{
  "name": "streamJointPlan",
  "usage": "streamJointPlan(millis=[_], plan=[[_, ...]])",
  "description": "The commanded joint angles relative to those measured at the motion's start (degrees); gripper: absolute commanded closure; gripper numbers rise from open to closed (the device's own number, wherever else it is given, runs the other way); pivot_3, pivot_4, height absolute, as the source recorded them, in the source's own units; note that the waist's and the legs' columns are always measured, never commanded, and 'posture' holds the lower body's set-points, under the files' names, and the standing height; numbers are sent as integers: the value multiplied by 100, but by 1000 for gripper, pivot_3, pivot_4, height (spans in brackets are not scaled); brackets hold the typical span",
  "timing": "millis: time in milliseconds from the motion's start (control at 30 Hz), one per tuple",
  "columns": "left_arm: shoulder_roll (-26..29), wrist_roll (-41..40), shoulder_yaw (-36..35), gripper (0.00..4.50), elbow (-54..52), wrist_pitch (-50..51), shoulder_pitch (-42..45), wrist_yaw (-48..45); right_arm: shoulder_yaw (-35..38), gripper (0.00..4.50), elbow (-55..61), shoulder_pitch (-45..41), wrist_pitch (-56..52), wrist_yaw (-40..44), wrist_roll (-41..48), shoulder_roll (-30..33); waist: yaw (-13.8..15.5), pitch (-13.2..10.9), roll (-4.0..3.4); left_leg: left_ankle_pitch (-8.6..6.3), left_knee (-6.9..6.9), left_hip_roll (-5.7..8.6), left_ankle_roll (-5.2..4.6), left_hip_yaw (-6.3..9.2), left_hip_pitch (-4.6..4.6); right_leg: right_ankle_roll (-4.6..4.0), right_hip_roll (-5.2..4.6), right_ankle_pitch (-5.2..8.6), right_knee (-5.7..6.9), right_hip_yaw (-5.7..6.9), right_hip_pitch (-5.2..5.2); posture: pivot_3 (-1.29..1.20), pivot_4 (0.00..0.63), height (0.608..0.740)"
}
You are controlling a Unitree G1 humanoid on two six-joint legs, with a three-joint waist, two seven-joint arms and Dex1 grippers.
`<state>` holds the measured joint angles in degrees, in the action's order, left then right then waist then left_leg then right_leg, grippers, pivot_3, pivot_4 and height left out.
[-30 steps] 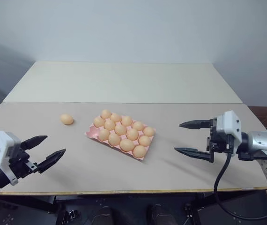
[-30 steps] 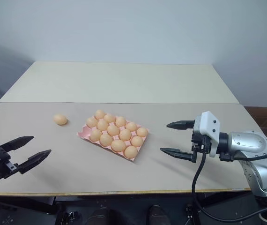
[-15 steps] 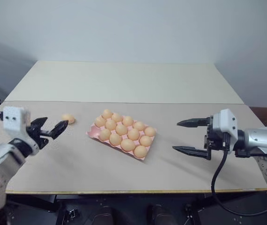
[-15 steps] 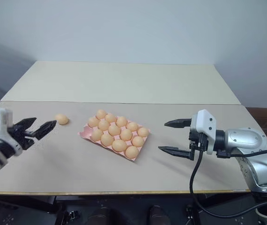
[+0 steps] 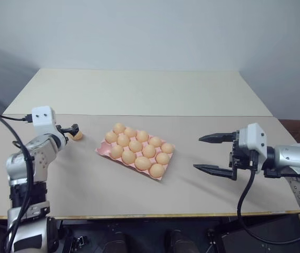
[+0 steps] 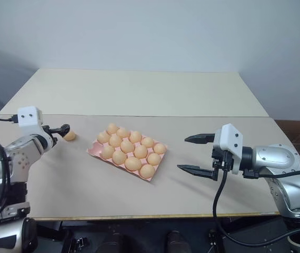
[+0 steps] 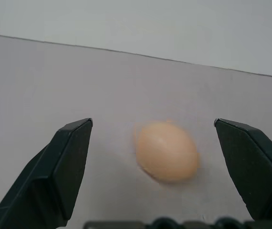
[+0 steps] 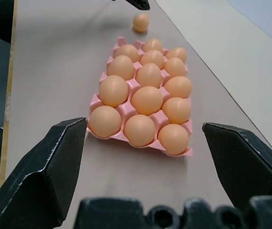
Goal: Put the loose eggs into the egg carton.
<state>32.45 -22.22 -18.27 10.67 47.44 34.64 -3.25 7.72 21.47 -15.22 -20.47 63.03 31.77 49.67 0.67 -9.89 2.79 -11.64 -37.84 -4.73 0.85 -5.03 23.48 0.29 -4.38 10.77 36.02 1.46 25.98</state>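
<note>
- One loose egg (image 7: 167, 151) lies on the tabletop (image 5: 139, 95), off the left end of the egg carton (image 5: 103, 152) and a little apart from it.
- The left gripper (image 7: 167, 167) has it lined up: jaws spread wide, the egg sitting in the gap between the two fingers, slightly closer to the right-hand finger in the wrist view, touching neither.
- From the head views, that gripper comes at the egg from the robot's left, pointing toward the back of the table, with its tips just at the egg.
- The egg's long axis looks tilted but roughly along the line between the fingers, upper left to lower right in the wrist view, though the slant is mild and I can't pin it down finer.
- The right gripper (image 6: 196, 154) hovers wide open with nothing between its fingers, well off the carton's right end, aimed back at the carton; it is far from the loose egg, so this pick looks like the left arm's.
- The carton's cups are nearly all filled; from here I can't tell for sure which cup is free.
- My call: the gripper wants to ease a touch further in so the fingers straddle the egg's middle, then close gently; a round egg could roll away from an off-centre squeeze.
</note>
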Motion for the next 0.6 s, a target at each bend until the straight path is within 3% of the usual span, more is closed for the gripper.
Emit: streamJointPlan(millis=[33, 300, 400, 533, 600], plan=[[-13, 301, 240, 38, 642, -563, 350, -312, 177, 0, 197, -35, 62, -57, 78, 3, 4, 0, 0, 0, 0, 0, 0, 0, 1, 0, 0, 0, 0, 1, 0, 0, 150, 740], [-88, 785, 562, 38, 2340, -1459, 1010, -733, 267, 0, 364, 110, 8, -180, 132, 30, 0, 0, 2, 0, 0, 0, 0, 0, 4, 3, -1, -2, -1, 2, 1, 0, 150, 740], [-118, 882, 633, 675, 2663, -1553, 1174, -842, 302, 0, 405, 142, -8, -230, 149, 49, 2, 0, 2, 0, 0, 0, 0, 1, 4, 4, -1, -2, -1, 4, 1, 0, 150, 740], [-149, 971, 623, 1897, 2831, -1620, 1214, -893, 334, 0, 446, 189, -21, -281, 156, 64, 0, 0, 2, 0, -1, 0, 0, 1, 6, 5, -2, -2, -2, 4, 1, 0, 150, 740], [-156, 959, 577, 2225, 2808, -1644, 1180, -904, 345, 0, 465, 211, -26, -304, 159, 68, 1, 0, 2, 0, -1, 1, 0, 1, 5, 6, -3, -2, -1, 4, 1, 0, 150, 740]])
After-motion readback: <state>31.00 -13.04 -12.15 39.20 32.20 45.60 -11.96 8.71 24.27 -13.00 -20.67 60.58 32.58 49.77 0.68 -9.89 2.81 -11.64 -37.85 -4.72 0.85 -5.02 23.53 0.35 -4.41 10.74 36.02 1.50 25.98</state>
